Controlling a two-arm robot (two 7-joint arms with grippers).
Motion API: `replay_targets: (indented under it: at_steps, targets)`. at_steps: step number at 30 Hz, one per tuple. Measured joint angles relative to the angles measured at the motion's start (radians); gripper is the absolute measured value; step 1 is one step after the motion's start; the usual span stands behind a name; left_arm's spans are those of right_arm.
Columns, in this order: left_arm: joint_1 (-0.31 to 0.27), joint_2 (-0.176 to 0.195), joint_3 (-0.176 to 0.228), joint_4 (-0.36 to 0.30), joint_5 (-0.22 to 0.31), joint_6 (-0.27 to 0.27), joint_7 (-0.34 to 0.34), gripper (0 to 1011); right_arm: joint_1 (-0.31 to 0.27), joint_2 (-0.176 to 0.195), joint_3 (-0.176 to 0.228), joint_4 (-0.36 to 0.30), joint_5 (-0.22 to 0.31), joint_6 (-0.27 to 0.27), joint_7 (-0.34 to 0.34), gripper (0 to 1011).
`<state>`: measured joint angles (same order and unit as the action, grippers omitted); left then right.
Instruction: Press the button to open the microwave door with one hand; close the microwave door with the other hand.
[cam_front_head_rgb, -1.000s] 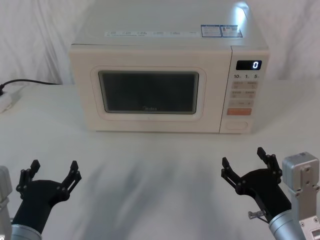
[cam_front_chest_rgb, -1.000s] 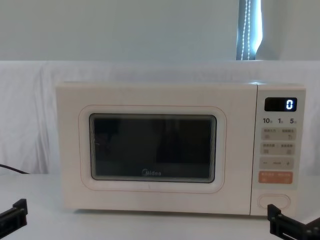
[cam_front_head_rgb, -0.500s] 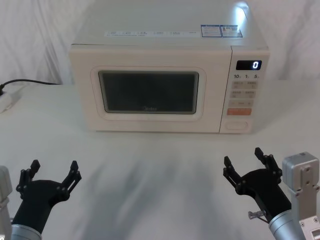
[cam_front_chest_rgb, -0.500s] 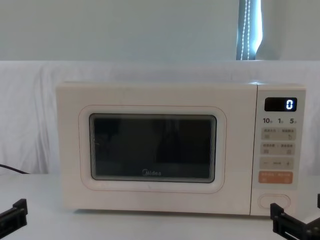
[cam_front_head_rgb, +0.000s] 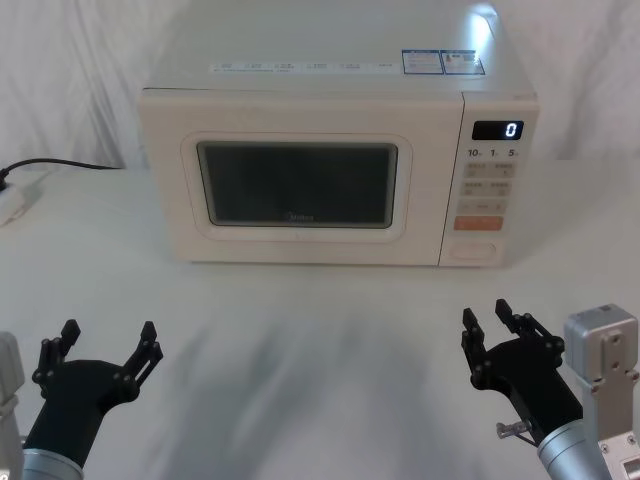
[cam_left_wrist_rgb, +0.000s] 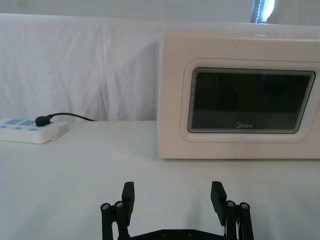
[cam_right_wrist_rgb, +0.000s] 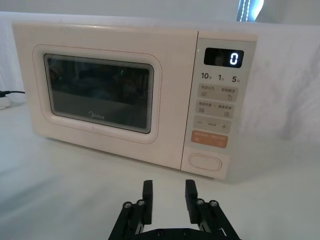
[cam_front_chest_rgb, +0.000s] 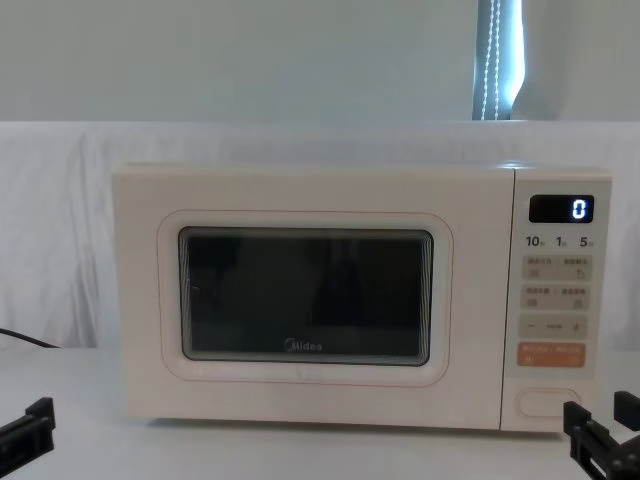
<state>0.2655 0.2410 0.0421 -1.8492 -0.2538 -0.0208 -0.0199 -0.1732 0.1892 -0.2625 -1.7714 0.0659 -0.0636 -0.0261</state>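
The button (cam_right_wrist_rgb: 205, 162) sits at the bottom of the control panel (cam_right_wrist_rgb: 217, 107), on the right-hand side of the microwave front, directly beneath the orange key (cam_right_wrist_rgb: 211, 138). Nothing is touching it. The display (cam_right_wrist_rgb: 223, 57) at the top of the panel reads 0. The microwave door (cam_front_head_rgb: 300, 180) takes up the rest of the front and is shut flush with the body, its dark window facing the robot. The microwave stands on a white-covered table (cam_front_head_rgb: 300, 330).

The right gripper (cam_front_head_rgb: 492, 323) hangs low over the table in front of the panel side, well short of the button, its fingers set to a narrow gap and gripping nothing. The left gripper (cam_front_head_rgb: 108, 342) sits near the table's front edge on the opposite side, well apart from the door, fingers spread wide and empty.

Off to the robot's left, a white power strip (cam_left_wrist_rgb: 27, 130) lies on the table with a black plug and cable in it.
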Motion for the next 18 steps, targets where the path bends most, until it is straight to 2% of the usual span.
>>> replay_targets:
  at_steps: [3,4,13,14,18]
  targets:
    - [0.000,0.000,0.000,0.000,0.000,0.000,0.000,1001,0.000,0.000,0.000,0.000,0.000,0.000,0.000,363]
    - [0.000,0.000,0.000,0.000,0.000,0.000,0.000,1001,0.000,0.000,0.000,0.000,0.000,0.000,0.000,304]
    - [0.000,0.000,0.000,0.000,0.000,0.000,0.000,1001,0.000,0.000,0.000,0.000,0.000,0.000,0.000,64]
    - [0.000,0.000,0.000,0.000,0.000,0.000,0.000,1001,0.000,0.000,0.000,0.000,0.000,0.000,0.000,13]
    - [0.000,0.000,0.000,0.000,0.000,0.000,0.000,1001,0.000,0.000,0.000,0.000,0.000,0.000,0.000,0]
